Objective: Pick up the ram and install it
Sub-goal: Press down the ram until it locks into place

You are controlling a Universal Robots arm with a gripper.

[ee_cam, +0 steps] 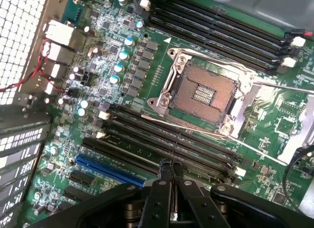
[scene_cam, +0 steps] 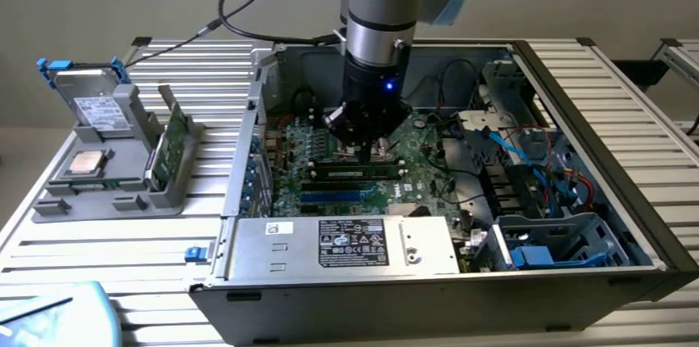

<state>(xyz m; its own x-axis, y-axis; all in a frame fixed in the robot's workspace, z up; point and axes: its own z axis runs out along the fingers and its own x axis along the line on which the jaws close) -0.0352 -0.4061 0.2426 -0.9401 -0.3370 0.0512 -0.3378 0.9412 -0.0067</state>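
The ram (scene_cam: 355,172), a slim green stick with dark chips, sits lengthwise in a memory slot on the motherboard (scene_cam: 327,146) inside the open computer case. My gripper (scene_cam: 366,149) hangs straight down just above the stick's middle. In the wrist view the two black fingers (ee_cam: 161,189) are pressed together with nothing between them, and the gripper (ee_cam: 170,168) is shut over the bank of long black memory slots (ee_cam: 167,144). Whether the tips touch the ram I cannot tell.
An empty processor socket (ee_cam: 203,93) lies beside the slots. The power supply (scene_cam: 349,245) fills the case's near side, with cables and a drive cage (scene_cam: 546,245) at the exterior view's right. A grey holder (scene_cam: 110,191) outside the case carries a silver processor (scene_cam: 87,163) and a green card (scene_cam: 164,146).
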